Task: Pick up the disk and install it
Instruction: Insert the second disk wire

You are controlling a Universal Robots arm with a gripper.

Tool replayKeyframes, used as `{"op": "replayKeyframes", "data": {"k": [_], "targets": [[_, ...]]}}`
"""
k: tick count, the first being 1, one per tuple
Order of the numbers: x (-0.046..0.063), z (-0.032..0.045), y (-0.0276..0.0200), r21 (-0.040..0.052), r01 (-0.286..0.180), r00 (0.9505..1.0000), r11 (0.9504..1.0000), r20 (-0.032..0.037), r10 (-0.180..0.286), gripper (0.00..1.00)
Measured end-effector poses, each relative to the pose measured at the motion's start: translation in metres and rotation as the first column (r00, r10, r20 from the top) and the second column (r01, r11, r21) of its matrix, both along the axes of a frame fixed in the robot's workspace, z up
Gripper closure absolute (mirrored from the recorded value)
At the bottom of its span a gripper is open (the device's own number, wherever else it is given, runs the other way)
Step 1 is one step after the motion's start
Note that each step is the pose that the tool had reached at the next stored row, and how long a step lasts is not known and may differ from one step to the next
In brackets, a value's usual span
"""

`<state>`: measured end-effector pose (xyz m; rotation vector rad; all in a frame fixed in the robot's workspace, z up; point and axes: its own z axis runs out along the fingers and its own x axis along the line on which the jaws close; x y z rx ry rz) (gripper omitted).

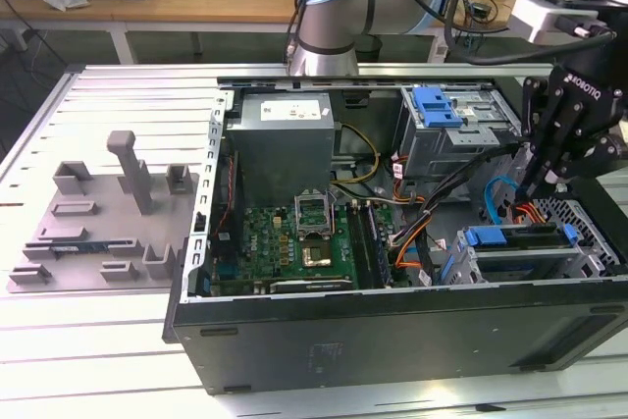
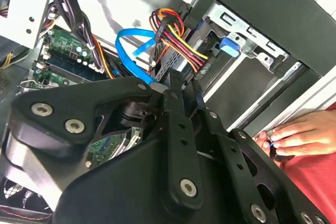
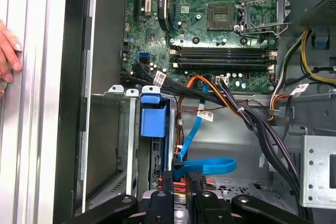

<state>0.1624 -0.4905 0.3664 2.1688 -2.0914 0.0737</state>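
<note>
While the hand (image 1: pixel 531 186) hangs: over the right near corner of the open computer case (image 1: pixel 392 326), just above the coloured cables (image 1: pixel 535 211).
Hand state: slightly open.
Disk (image 1: pixel 530 235): on edge in the right near drive cage, just below the hand.

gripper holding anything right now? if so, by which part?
Cannot tell. The gripper is down at the drive bay, fingertips close together at the disk's cabled end, but contact isn't visible.
</note>
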Motion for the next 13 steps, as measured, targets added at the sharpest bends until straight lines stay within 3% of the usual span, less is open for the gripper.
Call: {"op": "replayKeyframes", "data": {"k": [8,13], "targets": [[-0.003,0.0009,0.0,-0.0002,-0.003,0.9999,1.0,0.0164,0.003,0.76],[-0.0045,0.0009,0.0,-0.0001,-0.003,0.9998,1.0,0.0217,0.003,0.76]]}}
